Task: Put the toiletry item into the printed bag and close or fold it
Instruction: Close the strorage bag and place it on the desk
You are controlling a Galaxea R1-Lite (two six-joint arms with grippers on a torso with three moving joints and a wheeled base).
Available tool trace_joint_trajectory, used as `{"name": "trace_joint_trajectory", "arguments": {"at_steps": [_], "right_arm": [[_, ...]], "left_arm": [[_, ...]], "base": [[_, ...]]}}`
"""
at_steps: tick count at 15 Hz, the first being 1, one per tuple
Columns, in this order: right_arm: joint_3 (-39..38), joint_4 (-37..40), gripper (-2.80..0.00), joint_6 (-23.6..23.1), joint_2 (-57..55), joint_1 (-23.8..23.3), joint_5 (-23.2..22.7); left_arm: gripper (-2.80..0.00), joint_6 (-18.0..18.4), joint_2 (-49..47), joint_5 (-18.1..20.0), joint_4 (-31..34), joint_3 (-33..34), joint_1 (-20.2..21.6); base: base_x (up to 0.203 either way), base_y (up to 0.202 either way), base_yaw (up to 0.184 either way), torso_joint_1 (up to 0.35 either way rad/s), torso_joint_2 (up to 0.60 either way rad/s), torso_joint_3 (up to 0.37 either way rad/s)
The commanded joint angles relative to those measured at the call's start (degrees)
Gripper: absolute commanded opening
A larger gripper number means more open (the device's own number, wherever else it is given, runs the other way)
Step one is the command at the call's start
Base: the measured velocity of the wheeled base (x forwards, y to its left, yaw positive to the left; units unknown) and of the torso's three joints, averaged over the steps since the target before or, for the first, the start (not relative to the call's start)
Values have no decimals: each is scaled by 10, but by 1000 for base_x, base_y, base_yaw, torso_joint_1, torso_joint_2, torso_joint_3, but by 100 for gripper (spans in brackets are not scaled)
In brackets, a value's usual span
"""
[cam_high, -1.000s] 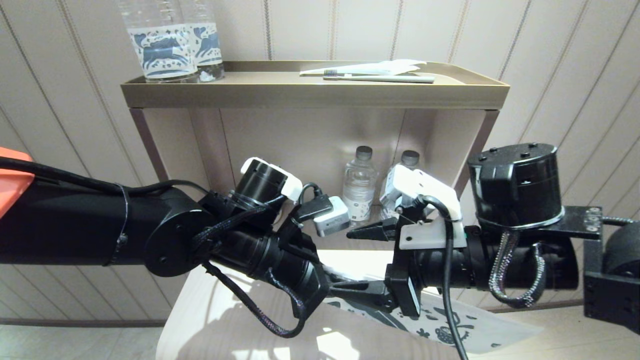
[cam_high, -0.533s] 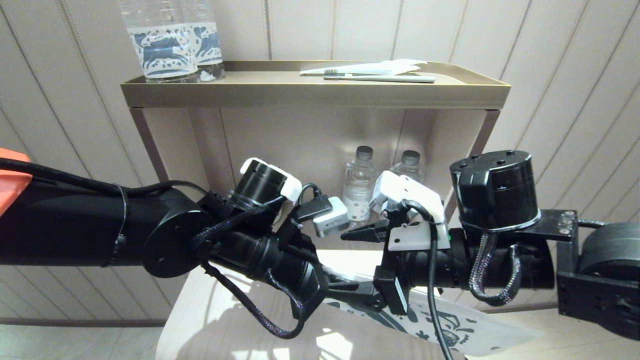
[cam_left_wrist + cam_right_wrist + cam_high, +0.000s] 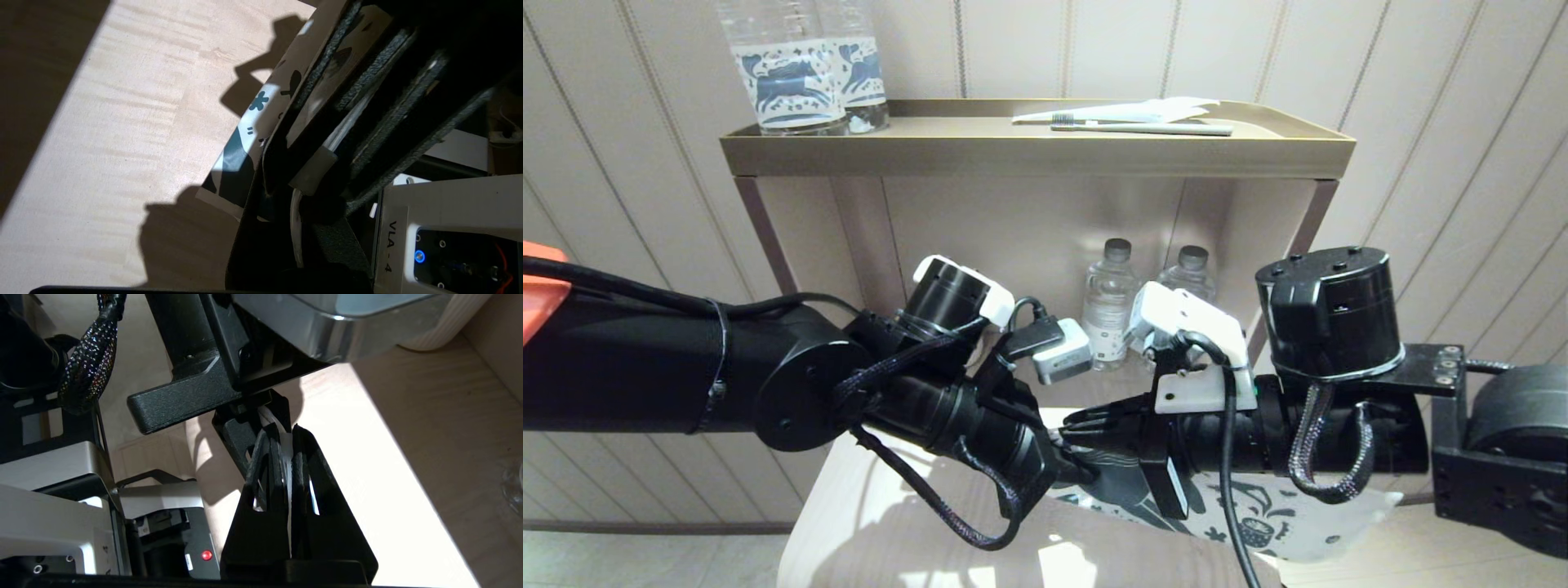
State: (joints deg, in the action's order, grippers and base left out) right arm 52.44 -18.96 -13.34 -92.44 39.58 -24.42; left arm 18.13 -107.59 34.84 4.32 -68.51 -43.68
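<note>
The printed bag (image 3: 1258, 523), white with dark blue horse and floral prints, is held up a little over the pale table (image 3: 890, 531) between both arms. My left gripper (image 3: 1078, 472) is shut on the bag's near end (image 3: 235, 155). My right gripper (image 3: 1080, 420) meets it from the right and is shut on a thin white edge of the same bag (image 3: 288, 457). In the left wrist view a slim white strip (image 3: 295, 228) and a greyish block (image 3: 314, 171) show among the fingers. I cannot tell whether they are the toiletry item.
A brass-coloured shelf unit (image 3: 1029, 155) stands behind the table. On its top are two clear bottles with blue horse labels (image 3: 792, 73) and a greyish-green toothbrush on a white wrapper (image 3: 1143, 126). Two small bottles (image 3: 1109, 302) stand in its lower niche.
My right gripper moved left toward the left gripper and went from wide open to shut on the bag's edge. The bag's free end rose slightly. The left arm barely moved.
</note>
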Motion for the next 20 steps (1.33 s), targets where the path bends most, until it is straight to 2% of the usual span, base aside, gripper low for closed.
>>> {"name": "trace_joint_trajectory", "arguments": {"at_steps": [1,8,13,20], "right_arm": [[-2,-2,-280,-1,1,1,-1],[-20,-19,-280,-5,15,-4,2],[-41,-22,-280,-7,56,-35,1],[-124,-18,-280,-16,145,-119,-12]], "left_arm": [[-280,2,1,2,1,1,0],[-280,1,19,1,2,5,0],[-280,3,37,-1,21,9,2],[-280,3,58,-2,41,12,7]], "base": [[0,0,0,0,0,0],[0,0,0,0,0,0],[0,0,0,0,0,0],[0,0,0,0,0,0]]}}
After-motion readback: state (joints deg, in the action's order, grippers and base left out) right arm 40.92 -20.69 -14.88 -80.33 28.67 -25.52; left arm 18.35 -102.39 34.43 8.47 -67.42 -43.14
